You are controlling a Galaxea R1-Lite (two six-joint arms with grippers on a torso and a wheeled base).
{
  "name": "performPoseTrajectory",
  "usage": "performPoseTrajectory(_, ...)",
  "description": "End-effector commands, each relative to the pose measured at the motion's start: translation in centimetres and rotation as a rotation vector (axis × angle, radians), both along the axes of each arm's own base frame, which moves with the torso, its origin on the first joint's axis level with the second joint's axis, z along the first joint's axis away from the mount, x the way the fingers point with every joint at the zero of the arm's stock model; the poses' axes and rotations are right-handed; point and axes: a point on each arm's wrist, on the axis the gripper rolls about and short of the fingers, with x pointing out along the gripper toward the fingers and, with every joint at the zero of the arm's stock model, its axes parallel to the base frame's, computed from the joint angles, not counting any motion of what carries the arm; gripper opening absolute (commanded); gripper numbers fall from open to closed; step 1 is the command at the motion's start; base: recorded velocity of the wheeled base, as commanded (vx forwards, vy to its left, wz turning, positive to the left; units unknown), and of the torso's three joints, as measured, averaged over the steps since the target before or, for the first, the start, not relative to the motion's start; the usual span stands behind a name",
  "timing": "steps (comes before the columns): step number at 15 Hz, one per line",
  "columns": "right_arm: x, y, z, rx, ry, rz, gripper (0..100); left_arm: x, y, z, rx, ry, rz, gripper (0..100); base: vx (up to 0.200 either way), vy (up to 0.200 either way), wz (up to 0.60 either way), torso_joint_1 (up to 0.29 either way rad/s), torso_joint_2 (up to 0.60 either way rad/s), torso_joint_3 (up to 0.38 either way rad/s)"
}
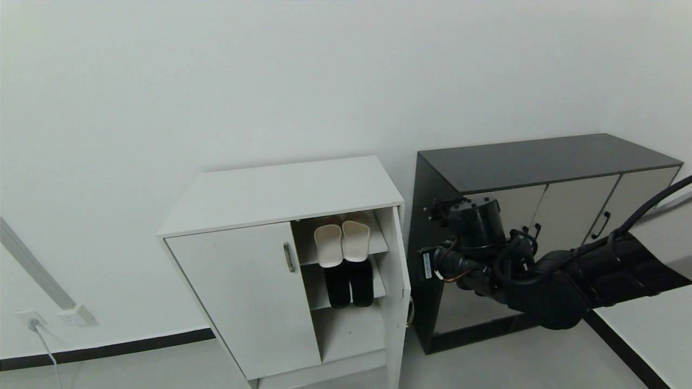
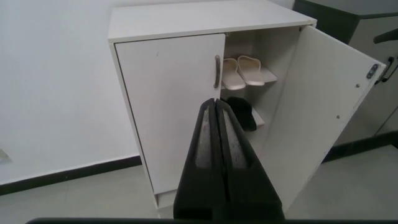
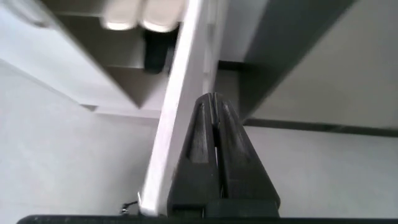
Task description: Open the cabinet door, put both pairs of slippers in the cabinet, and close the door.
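The white slippers [image 1: 342, 243] lie side by side on the upper shelf of the white cabinet [image 1: 281, 194], toes pointing inward, and the black slippers [image 1: 350, 283] sit on the shelf just below them. The cabinet's right door [image 1: 397, 281] stands swung open, while its left door [image 1: 243, 292] is shut, its handle [image 1: 289, 257] beside the slippers. The right gripper [image 3: 214, 98] has its fingers pressed together with nothing between them; its tip is close to the outer side of the open door, and whether it touches cannot be told. The left gripper [image 2: 216, 104], likewise closed and empty, hangs in front of the cabinet, apart from it. A dark cabinet [image 1: 540, 156] stands just beside the white one.
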Motion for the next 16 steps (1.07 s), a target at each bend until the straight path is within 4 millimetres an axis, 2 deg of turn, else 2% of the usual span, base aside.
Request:
performPoseTrajectory(1, -0.6, 0.0, 0.8, 0.013, -0.014, 0.018, 0, 0.0, 0.0, 0.0, 0.000, 0.002, -0.001, 0, 0.000, 0.000, 0.00, 0.000, 0.00, 0.000)
performPoseTrajectory(5, -1.6, -0.2, 1.2, 0.018, -0.019, 0.057, 0, 0.0, 0.0, 0.0, 0.001, 0.000, -0.001, 0, 0.000, 0.000, 0.00, 0.000, 0.00, 0.000)
performPoseTrajectory(11, -2.4, -0.3, 0.4, 0.009, -0.017, 0.072, 0, 0.0, 0.0, 0.0, 0.001, 0.002, -0.001, 0, 0.000, 0.000, 0.00, 0.000, 0.00, 0.000)
performPoseTrajectory(16, -2.5, -0.3, 0.3, 0.009, -0.009, 0.102, 0, 0.0, 0.0, 0.0, 0.000, 0.002, -0.001, 0, 0.000, 0.000, 0.60, 0.001, 0.00, 0.001)
